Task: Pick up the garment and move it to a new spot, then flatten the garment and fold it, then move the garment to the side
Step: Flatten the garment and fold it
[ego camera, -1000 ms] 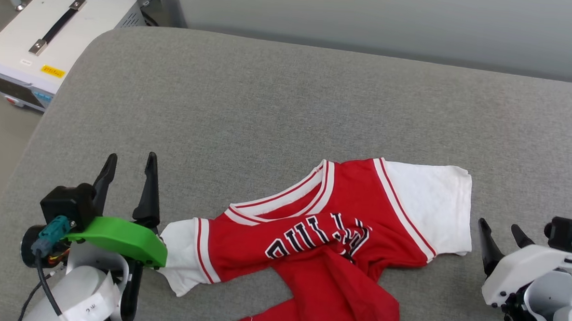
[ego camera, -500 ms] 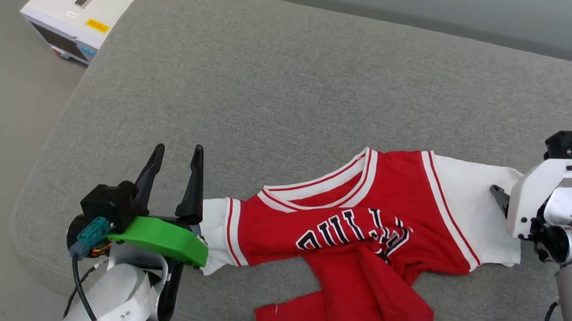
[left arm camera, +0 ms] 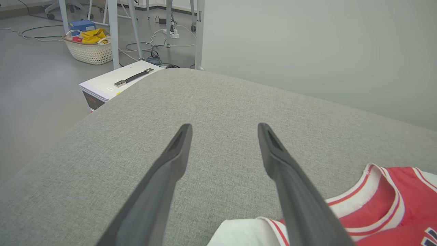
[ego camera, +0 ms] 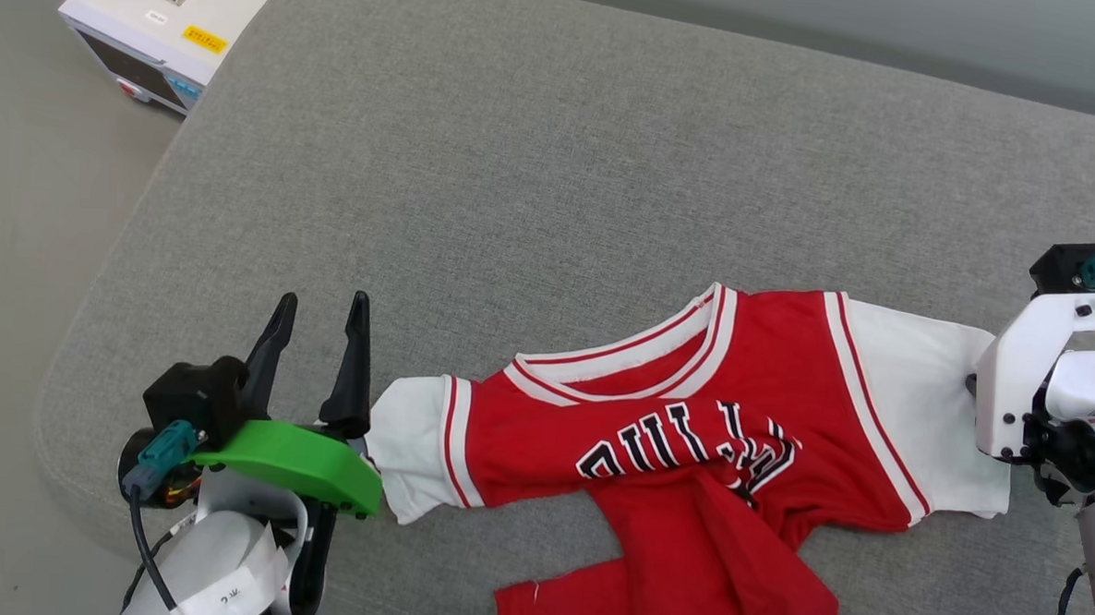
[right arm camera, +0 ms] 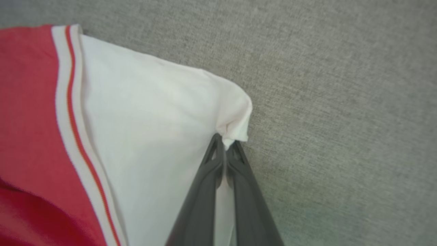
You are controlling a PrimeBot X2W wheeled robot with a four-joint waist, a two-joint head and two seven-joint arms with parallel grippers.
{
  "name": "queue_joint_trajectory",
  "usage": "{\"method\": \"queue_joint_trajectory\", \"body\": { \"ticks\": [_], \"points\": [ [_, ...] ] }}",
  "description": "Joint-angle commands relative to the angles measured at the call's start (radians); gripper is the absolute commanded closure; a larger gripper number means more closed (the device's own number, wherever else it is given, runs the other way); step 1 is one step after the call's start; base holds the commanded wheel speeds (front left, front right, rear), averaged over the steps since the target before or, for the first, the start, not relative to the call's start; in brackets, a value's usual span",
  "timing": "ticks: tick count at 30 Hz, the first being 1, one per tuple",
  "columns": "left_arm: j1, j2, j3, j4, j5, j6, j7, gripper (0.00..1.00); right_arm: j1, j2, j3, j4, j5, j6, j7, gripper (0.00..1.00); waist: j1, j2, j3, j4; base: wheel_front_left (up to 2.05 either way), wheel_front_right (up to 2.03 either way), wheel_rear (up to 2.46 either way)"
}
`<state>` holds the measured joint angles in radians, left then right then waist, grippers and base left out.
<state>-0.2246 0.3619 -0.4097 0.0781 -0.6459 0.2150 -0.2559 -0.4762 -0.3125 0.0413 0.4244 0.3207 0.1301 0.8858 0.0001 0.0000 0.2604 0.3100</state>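
Pinching the cuff corner of one white sleeve [right arm camera: 153,119], my right gripper [right arm camera: 224,145] has both fingers pressed together on the fabric. The garment [ego camera: 689,443] lies crumpled on the grey cushion [ego camera: 563,160], collar away from me, its red lower half bunched and folded over toward the near edge. My left gripper [ego camera: 321,302] hovers with fingers spread, holding nothing, just beside the other white sleeve [ego camera: 408,431]. Progress, as I judge it: the pick-up has only begun, with one sleeve gripped and nothing lifted. Remaining: a probable second grasp, the move to a new spot, flattening, folding, setting aside.
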Motion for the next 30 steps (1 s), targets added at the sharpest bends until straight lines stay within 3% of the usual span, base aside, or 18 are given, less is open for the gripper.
{"method": "queue_joint_trajectory", "body": {
  "ticks": [1, 9, 15, 22, 30],
  "points": [
    [0.017, 0.001, 0.007, 0.009, 0.008, -0.005, -0.005, 0.0, 0.056, 0.012, -0.001, 0.021, 0.005, 0.001, -0.003, 1.0, -0.0001, 0.0, -0.019, -0.014, 0.0, 0.0, 0.0],
    [0.053, 0.076, 0.035, 0.049, -0.052, -0.023, 0.095, 0.0, 0.143, 0.008, -0.182, -0.152, -0.027, 0.001, -0.093, 1.0, -0.0001, 0.0, -0.084, -0.067, 0.0, 0.0, 0.0],
    [0.056, 0.166, 0.028, 0.046, -0.125, -0.084, 0.271, 0.0, 0.289, 0.058, -0.279, -0.326, -0.044, 0.001, -0.1, 1.0, -0.0001, 0.0, -0.101, -0.121, 0.0, 0.0, 0.0],
    [-0.02, 0.235, -0.002, 0.069, -0.208, -0.175, 0.485, 0.0, 0.38, 0.139, -0.297, -0.466, -0.056, 0.001, -0.101, 1.0, -0.0001, 0.0, -0.073, -0.184, 0.0, 0.0, 0.0],
    [-0.179, 0.219, -0.039, 0.198, -0.266, -0.257, 0.633, 0.0, 0.391, 0.195, -0.271, -0.542, -0.07, 0.001, -0.113, 1.0, -0.0001, 0.0, 0.0, -0.243, 0.0, 0.0, 0.0]
  ]
}}
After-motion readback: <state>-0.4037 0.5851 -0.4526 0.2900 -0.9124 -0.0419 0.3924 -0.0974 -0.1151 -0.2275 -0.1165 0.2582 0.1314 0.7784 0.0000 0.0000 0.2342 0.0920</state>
